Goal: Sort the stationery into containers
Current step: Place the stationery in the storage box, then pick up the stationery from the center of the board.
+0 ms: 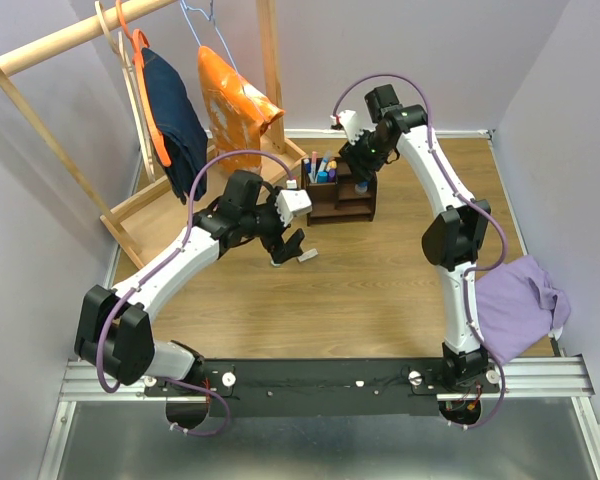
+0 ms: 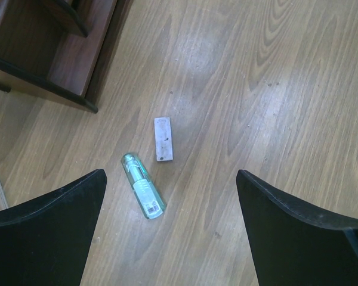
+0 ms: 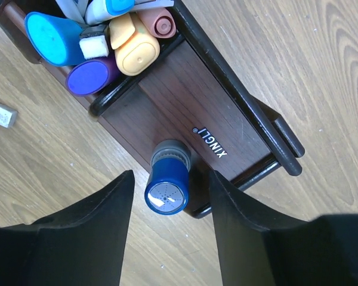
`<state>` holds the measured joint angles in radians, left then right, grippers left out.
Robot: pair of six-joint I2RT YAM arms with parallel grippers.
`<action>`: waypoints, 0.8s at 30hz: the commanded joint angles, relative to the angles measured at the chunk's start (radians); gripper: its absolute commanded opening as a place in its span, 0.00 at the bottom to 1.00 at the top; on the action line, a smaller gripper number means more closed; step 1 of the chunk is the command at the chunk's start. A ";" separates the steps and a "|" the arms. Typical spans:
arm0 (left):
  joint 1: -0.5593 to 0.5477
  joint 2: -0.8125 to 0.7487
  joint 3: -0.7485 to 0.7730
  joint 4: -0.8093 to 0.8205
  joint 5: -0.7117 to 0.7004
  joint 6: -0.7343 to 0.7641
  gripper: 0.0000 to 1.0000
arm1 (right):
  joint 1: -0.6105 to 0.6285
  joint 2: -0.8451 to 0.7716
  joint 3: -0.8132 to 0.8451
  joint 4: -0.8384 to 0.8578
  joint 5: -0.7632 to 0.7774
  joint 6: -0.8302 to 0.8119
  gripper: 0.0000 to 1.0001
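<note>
Left wrist view: left claw (image 2: 170, 179) released, fingers spread wide above the tabletop (image 2: 274, 89). A pale green stick (image 2: 143, 193) and a white block (image 2: 163, 139) lie flat in the gap, both nearer the left finger, just apart from each other. Corner of the dark organizer (image 2: 59, 53) is at upper left.

Right wrist view: right claw (image 3: 170, 179) also released, straddling a blue-capped marker (image 3: 167, 190) that stands upright at the organizer's near edge, with a gap on both sides. Blue, purple and yellow caps (image 3: 137, 56) crowd one compartment.
</note>
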<state>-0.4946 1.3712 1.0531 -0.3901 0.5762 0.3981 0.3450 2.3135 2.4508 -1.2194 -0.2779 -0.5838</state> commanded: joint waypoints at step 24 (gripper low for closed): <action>-0.030 -0.067 -0.114 -0.079 -0.111 0.090 0.99 | 0.070 -0.782 -0.849 0.105 -0.354 -0.321 0.56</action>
<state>-0.5240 1.3491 0.9718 -0.4595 0.4824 0.4675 0.3470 1.6508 1.8709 -1.1976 -0.4328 -0.7177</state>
